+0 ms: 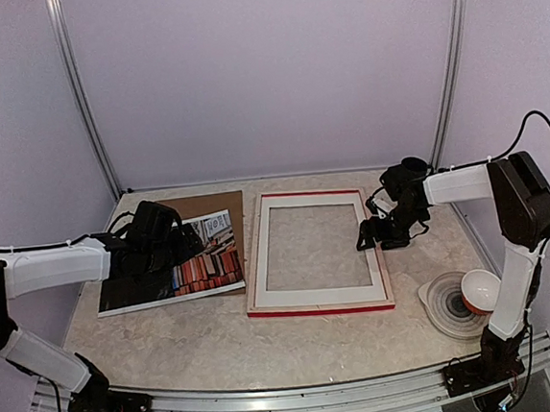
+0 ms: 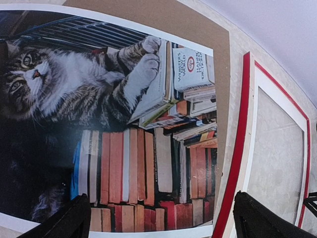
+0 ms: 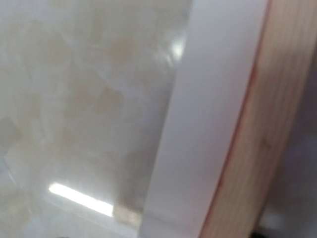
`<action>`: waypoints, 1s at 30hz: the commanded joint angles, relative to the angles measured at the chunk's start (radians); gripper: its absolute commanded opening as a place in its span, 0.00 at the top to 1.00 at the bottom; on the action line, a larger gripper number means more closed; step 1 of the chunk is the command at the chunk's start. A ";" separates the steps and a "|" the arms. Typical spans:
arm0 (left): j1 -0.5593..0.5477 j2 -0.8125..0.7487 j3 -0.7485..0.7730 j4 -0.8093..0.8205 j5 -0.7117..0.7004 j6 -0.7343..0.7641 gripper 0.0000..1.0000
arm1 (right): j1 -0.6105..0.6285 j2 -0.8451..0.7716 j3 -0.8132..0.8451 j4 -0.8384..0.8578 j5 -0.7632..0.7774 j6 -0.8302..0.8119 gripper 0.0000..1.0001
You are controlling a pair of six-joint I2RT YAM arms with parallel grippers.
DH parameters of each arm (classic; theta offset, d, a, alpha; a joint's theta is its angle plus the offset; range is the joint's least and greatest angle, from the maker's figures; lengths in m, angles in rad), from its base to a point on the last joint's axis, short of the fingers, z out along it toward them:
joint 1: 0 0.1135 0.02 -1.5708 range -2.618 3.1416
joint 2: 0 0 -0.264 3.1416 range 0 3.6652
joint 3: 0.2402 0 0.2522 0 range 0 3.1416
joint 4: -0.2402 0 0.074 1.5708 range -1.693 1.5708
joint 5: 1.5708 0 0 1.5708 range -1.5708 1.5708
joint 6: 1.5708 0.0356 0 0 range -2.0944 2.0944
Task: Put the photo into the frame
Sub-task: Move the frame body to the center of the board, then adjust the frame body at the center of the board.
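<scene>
The left arm rises from its base at the 7 o'clock corner of the table (image 1: 220,351), folds at the elbow and runs its white forearm toward 3 o'clock. The left gripper (image 2: 163,217) hangs over the photo (image 1: 208,265) with its camera looking down on the print. Its two fingertips (image 2: 69,223) stand wide apart, with nothing between them, and the pictures do not show either one touching the paper.

The photo lies flat and face up at 9 o'clock of the frame (image 1: 321,309), on a brown backing board (image 1: 222,203) that shows past its 12 o'clock and 3 o'clock edges. The cat occupies the end nearest the left arm. The book stacks occupy the end nearest the frame.

The frame lies flat at table centre, just beside the board, its pale wood upward and red showing on its outer edges. A white mat (image 3: 208,114) sits inside it. Bare table shows through the window.

The right arm stands up from its base at 5 o'clock, bends at the elbow and reaches toward 9 o'clock. The right gripper (image 1: 372,234) is at the frame's 3 o'clock rail. Its wrist view is blurred and shows wood, mat and table, but the jaws are open; whether they are moving cannot be told.

A bowl (image 1: 481,290) rests on a plate (image 1: 443,309) at 4 o'clock of the frame.
</scene>
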 commanded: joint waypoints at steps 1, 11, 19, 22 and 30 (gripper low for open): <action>0.042 -0.052 -0.037 -0.048 -0.039 0.017 0.01 | 0.013 -0.041 0.016 -0.004 0.063 -0.011 0.06; 0.062 -0.156 -0.124 -0.089 -0.039 -0.059 0.01 | 0.067 -0.175 0.097 -0.026 0.115 -0.062 0.01; -0.045 -0.247 -0.142 -0.089 -0.087 -0.115 0.01 | 0.148 -0.128 0.206 0.035 -0.004 -0.093 0.01; -0.099 -0.226 -0.107 -0.099 -0.106 -0.114 0.01 | 0.164 -0.122 0.172 0.114 -0.028 -0.091 0.01; -0.165 -0.213 -0.008 -0.213 -0.231 -0.098 0.01 | 0.169 -0.081 0.242 0.144 -0.047 -0.080 0.01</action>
